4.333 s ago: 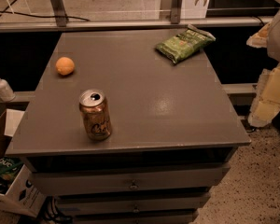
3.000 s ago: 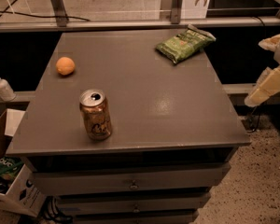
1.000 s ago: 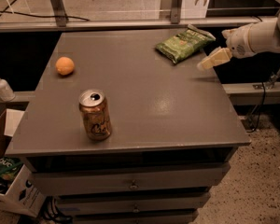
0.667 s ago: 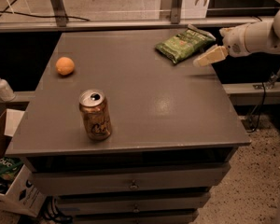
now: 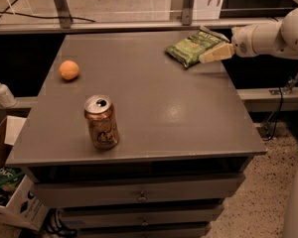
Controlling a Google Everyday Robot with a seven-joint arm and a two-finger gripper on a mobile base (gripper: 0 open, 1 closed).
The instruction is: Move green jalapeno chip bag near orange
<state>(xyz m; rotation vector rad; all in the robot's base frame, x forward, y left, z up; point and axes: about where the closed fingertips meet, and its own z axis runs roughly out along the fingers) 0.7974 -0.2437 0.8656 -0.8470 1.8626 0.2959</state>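
Grey counter (image 5: 164,108); tool (image 5: 212,55), grip unreadable, beside the green jalapeno chip bag (image 5: 188,48), whose glossy film could slip; orange (image 5: 69,69) well apart.

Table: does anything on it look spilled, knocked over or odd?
Nothing stands out. The soda can stands upright, the orange sits by the left edge, and the green chip bag lies flat at the far right corner, the pincer beside it.

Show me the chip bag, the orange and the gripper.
green jalapeno chip bag (image 5: 192,46): camera view, middle of its face.
orange (image 5: 69,69): camera view, centre of the fruit.
gripper (image 5: 208,57): camera view, its tip, at the bag's right edge.
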